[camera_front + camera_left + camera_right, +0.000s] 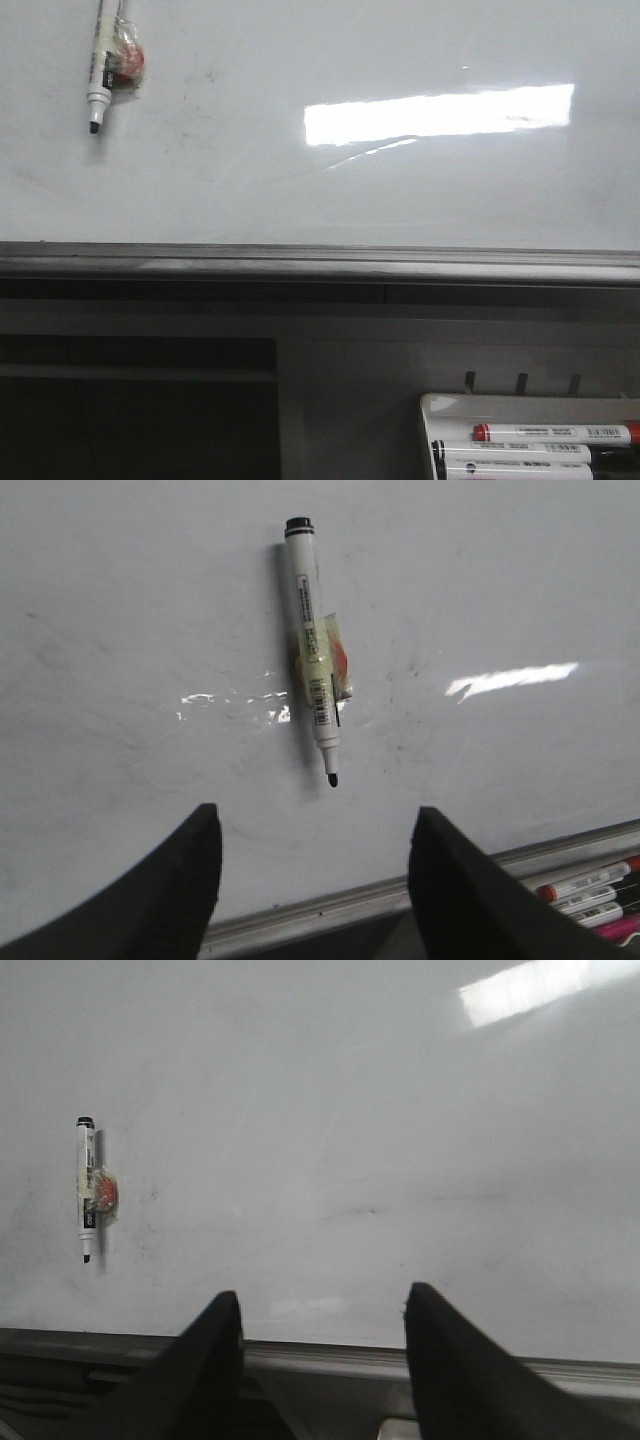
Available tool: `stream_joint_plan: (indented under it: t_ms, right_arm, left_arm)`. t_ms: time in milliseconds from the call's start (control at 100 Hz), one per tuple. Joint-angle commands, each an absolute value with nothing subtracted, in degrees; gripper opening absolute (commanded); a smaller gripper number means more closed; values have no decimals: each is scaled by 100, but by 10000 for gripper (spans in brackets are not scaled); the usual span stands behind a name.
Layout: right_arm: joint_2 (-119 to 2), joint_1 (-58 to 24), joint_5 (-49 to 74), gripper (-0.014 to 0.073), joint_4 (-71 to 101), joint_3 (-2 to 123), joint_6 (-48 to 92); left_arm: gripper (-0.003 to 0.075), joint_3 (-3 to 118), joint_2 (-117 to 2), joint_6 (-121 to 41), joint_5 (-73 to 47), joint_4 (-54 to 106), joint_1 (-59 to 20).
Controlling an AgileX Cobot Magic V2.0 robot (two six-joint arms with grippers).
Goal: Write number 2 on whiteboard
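Note:
The whiteboard (320, 190) fills the upper part of the front view, glossy white with faint grey smudges and a bright glare; no number 2 shows on it. A white marker (103, 62) with a black tip pointing down hangs on the board at the upper left, held by tape with a red patch. In the left wrist view that marker (312, 650) sits just beyond my left gripper (315, 825), which is open and empty, apart from the pen. My right gripper (322, 1305) is open and empty before the board's lower part, the marker (88, 1190) far off to its side.
A grey metal rail (320, 262) runs along the board's bottom edge. Below it at the right, a small white tray (440, 408) holds several markers, one with a red cap (552, 434). A dark recess (135, 420) lies at the lower left.

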State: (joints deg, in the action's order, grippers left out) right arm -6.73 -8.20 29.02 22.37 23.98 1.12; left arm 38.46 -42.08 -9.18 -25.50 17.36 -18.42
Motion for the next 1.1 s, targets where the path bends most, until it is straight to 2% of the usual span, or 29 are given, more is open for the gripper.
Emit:
stream_joint_plan:
  t_ms: [0, 330, 470, 760, 1090]
  right_arm:
    - [-799, -781, 2559, 337, 2225, 2603, 201]
    - [-799, -781, 2615, 338, 2225, 2603, 201]
    - [-799, -781, 2615, 337, 2225, 2603, 201]
    - [-799, -781, 2615, 337, 2225, 2603, 201]
    - [-799, -781, 2697, 337, 2225, 2603, 201]
  left_arm:
    - [437, 4390, -4831, -1053, -2222, 1823, -1833]
    - [436, 5198, -6356, -1196, -2146, 1953, -2170]
    - [390, 5265, -6739, -1196, -1838, 1967, -2415]
    - [313, 5265, -7229, -1196, -1366, 2199, -2457]
    - [292, 5265, -7456, -1196, -1141, 2199, -2457]
